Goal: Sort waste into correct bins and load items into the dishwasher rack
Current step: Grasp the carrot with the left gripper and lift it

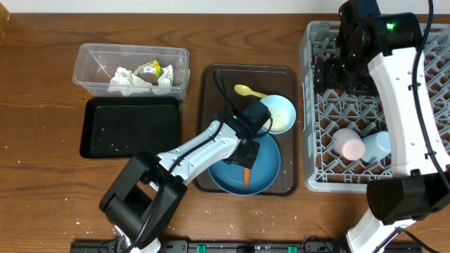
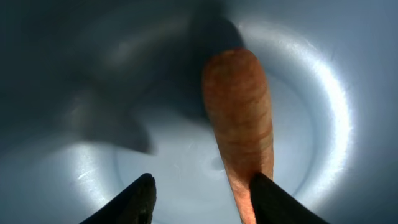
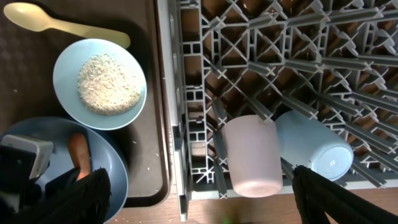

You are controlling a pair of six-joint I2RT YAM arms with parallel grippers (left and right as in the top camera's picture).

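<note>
left gripper (image 2: pixel 200 182) spread; carrot (image 2: pixel 239 118) inside, against one finger

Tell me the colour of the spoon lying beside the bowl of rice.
Pale yellow. The spoon shows best in the right wrist view.

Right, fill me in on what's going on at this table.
The left gripper, open, is down on the large round blue plate, right at the orange carrot lying there. The right gripper, also open, hovers above the grey plastic dishwasher rack, where the pale pink cup and light blue cup lie on their sides. The crumpled white tissue and yellow-green snack wrapper are in the clear plastic tub. The light blue bowl of rice and yellow plastic spoon aren't loaded yet.
</note>
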